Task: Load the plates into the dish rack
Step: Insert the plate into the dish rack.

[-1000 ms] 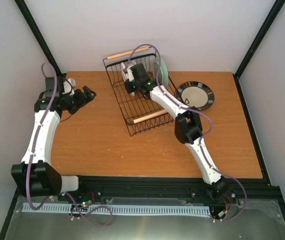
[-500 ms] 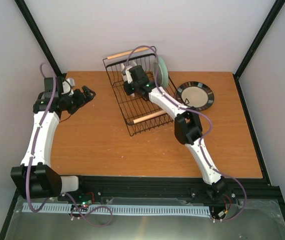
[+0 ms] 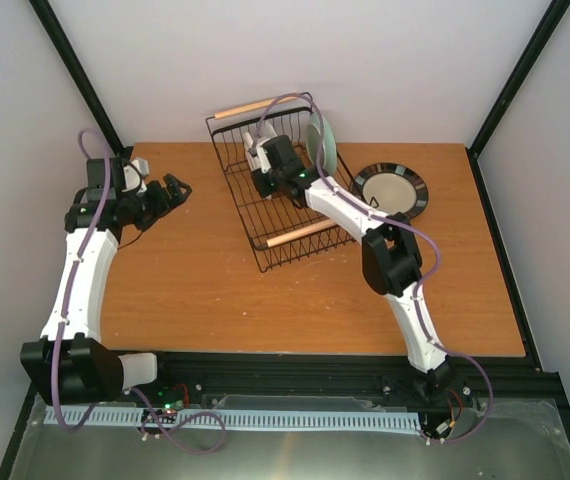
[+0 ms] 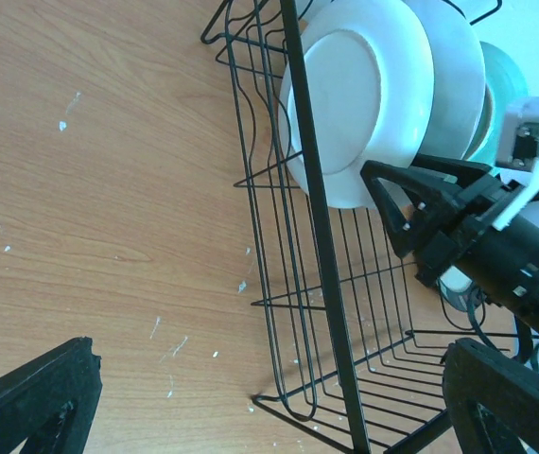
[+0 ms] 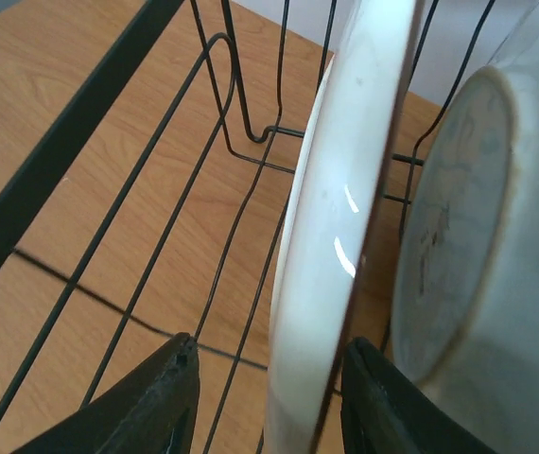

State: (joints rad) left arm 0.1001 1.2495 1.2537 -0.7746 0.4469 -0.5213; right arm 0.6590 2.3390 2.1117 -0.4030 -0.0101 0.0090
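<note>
The dish rack (image 3: 283, 215) is a black wire basket at the table's far middle. Several plates stand on edge in it: a mint green one (image 3: 319, 142) and, in the left wrist view, a white-backed plate (image 4: 355, 95) with another plate (image 4: 457, 80) behind it. My right gripper (image 3: 263, 170) reaches into the rack. Its jaws straddle a plate with a dark red rim (image 5: 345, 208): the left finger (image 5: 156, 402) stands apart from it and the right finger (image 5: 388, 407) sits close by. A black-rimmed cream plate (image 3: 392, 192) lies flat right of the rack. My left gripper (image 3: 172, 189) is open and holds nothing.
A pale plate (image 5: 482, 236) stands close on the right of the straddled one. The rack has wooden rod handles, one far (image 3: 250, 107) and one near (image 3: 300, 234). Black frame posts rise at the table's back corners.
My right gripper's jaws have spread apart around the plate, which stays standing in the rack. The right arm's elbow shifted slightly right. The left arm has barely moved.
</note>
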